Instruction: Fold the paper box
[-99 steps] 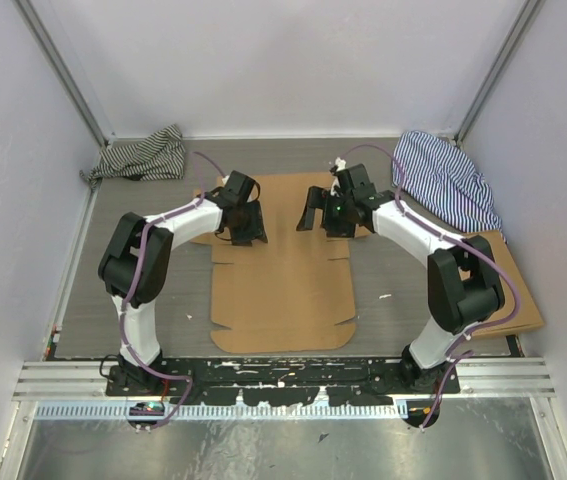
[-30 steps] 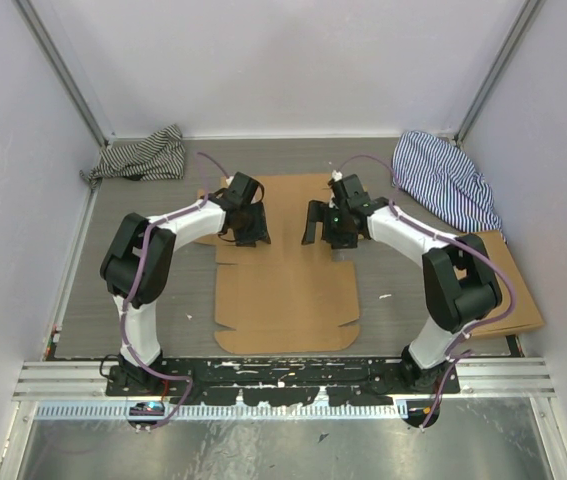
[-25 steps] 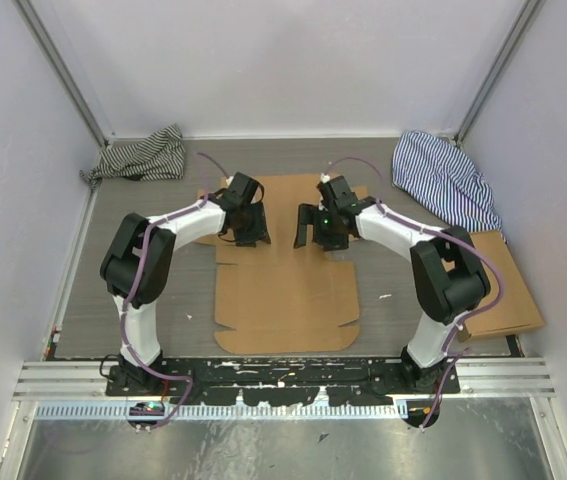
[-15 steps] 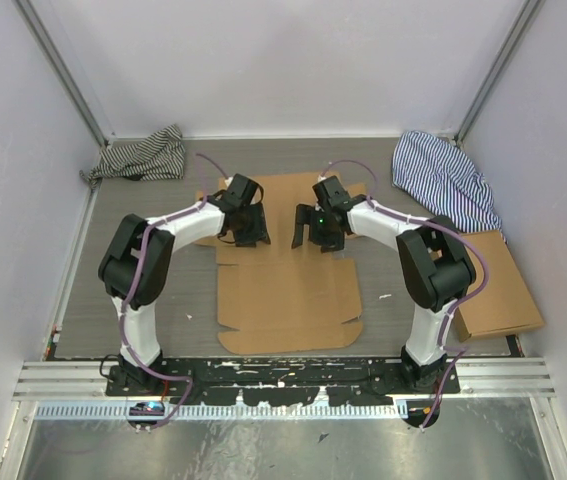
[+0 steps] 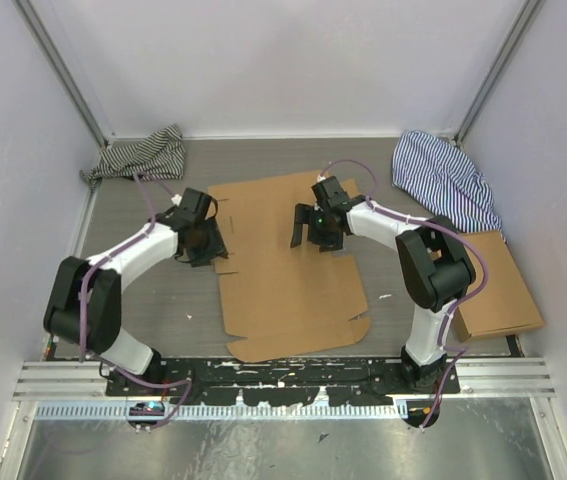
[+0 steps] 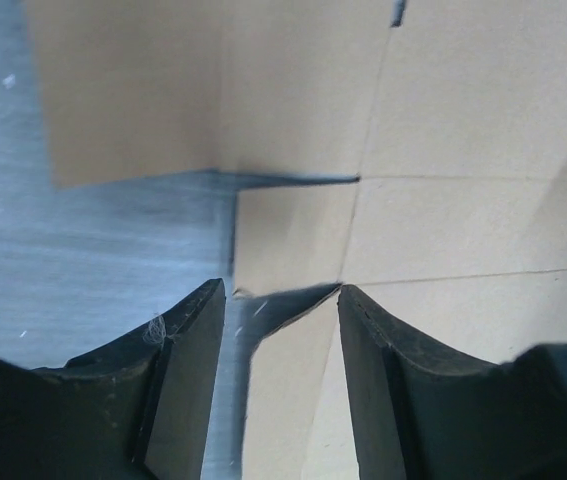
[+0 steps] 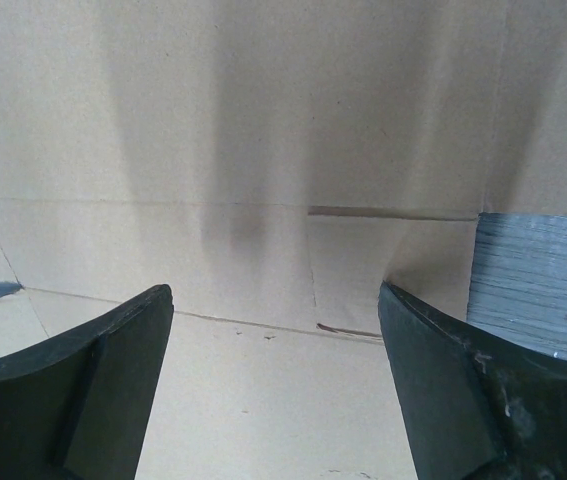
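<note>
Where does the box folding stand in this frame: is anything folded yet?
Done: nothing visible. The cardboard sheet lies spread open, with no wall standing. In hand: the left gripper is open, low, and straddles the sheet's left edge. The right gripper hangs open over the sheet's right side, holding nothing. Left: every fold, tucking the flaps and closing the lid.

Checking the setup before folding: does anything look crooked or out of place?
Yes: the paper box lies flat but askew, turned out of square with the table; its near edge slants, right corner farther away.
</note>
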Controlling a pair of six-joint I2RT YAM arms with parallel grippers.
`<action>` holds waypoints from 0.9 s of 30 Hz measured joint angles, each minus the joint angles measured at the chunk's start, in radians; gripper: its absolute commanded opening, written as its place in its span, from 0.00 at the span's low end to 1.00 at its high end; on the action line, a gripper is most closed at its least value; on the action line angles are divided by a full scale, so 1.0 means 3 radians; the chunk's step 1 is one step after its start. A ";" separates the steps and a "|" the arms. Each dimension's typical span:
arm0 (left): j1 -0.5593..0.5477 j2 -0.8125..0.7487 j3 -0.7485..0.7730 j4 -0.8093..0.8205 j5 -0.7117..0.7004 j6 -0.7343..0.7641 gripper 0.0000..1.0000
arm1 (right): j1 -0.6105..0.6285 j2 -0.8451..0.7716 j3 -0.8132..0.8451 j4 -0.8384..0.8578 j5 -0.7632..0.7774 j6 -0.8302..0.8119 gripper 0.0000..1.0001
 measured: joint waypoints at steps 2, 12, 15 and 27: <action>0.0041 -0.0188 -0.0130 -0.0009 -0.0047 -0.0029 0.58 | 0.0000 0.0000 0.0000 0.0000 -0.0001 0.0001 0.89; 0.0053 0.0005 -0.0327 0.0008 -0.0182 -0.0011 0.58 | 0.0003 0.0000 0.0000 0.0000 -0.0010 0.0009 0.89; 0.0053 0.0074 -0.0258 0.0079 -0.0173 0.0010 0.57 | 0.0003 0.0000 -0.0001 0.0001 -0.0013 0.0009 0.89; 0.0056 0.0097 -0.0253 0.0243 -0.0078 0.0038 0.54 | 0.0006 0.0000 -0.0006 0.0010 -0.0015 0.0009 0.89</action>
